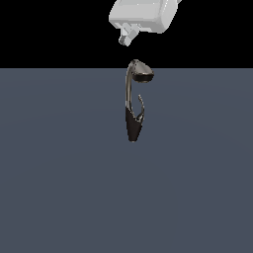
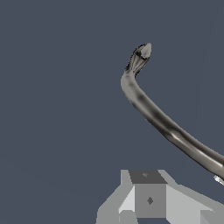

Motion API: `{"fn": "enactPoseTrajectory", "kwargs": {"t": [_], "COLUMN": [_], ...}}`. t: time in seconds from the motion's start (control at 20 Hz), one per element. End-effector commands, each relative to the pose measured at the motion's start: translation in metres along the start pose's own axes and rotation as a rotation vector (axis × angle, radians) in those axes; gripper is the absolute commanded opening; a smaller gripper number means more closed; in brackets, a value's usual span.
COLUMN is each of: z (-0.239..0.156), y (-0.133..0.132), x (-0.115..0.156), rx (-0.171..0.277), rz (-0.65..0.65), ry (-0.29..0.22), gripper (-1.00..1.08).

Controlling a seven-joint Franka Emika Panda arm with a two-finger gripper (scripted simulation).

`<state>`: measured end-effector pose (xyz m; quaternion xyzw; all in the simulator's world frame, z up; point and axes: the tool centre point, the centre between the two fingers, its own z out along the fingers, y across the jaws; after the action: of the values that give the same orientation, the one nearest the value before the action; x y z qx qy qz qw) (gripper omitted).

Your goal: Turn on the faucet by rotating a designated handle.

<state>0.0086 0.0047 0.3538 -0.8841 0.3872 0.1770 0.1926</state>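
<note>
1. Exterior view shows the faucet (image 1: pixel 133 121) standing upright near the middle of a flat grey floor (image 1: pixel 59 188). Its black cone body tapers to a point at 6 o'clock, and its thin neck climbs to 12 o'clock.
2. From the top of the neck, the wide spout head (image 1: pixel 142 74) bends over toward 3 o'clock.
3. On the cone's 3 o'clock side sits the handle (image 1: pixel 141 109), a short hooked lever rising from the cone, far shorter than the neck.
4. At 12 o'clock, above the faucet and well apart from it, hangs the gripper (image 1: pixel 126 38). Its pale body is tilted and partly cut off by the picture's upper edge. Only a small stub of its fingers shows, so I cannot tell whether the jaws are spread or pressed together. Nothing is held.
5. Wrist view shows grey gripper parts (image 2: pixel 148 197) at 6 o'clock, with the curved neck (image 2: pixel 166 124) sweeping from 1 o'clock toward 4 o'clock.
6. Judgement: the step in hand is the approach. To do it well, the arm should descend clear of the spout head, go to the handle's 3 o'clock side, and push the lever sideways around the cone.
</note>
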Motion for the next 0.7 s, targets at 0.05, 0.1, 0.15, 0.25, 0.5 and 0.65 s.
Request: {"fn": "enactPoseTrajectory", "kwargs": {"t": [0.05,0.1,0.15,0.25,0.5,0.65], "z": [0.015,0.019,0.024,0.034,0.06,0.074], "y": [-0.005,-0.006,-0.007,-0.008,-0.008,-0.006], "x": [0.03,0.038,0.047,0.064,0.106,0.127], "rx": [0.033,0.042,0.051,0.068,0.109,0.128], "rz": [0.093,0.12,0.146,0.2,0.334,0.403], "ry": [-0.038,-0.049,-0.06,-0.082,-0.136,-0.164], "gripper": [-1.0,-1.0,-1.0,-1.0,-1.0,-1.0]}}
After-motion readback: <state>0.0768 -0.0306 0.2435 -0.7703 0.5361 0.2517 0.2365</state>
